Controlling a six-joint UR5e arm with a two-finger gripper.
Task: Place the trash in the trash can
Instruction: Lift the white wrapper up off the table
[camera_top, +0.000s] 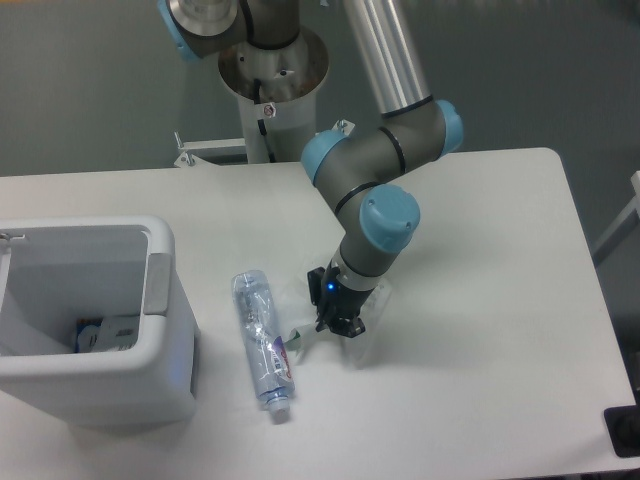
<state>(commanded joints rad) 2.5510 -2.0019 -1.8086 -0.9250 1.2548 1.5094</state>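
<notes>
Because it lies nearest the front edge of the table, the crushed bottle is met first, slanting just left of the claw. Pinched in that claw, the wrapper is seen crumpled and still down on the table, presumably for carrying. At the left edge, well apart, the trash can stands open-topped to receive it.

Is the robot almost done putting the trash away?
Not yet. The pincer has grabbed the wrapper and holds it at the table top, beside the bottle. It still must carry the wrapper left to the trash can and drop it in.
</notes>
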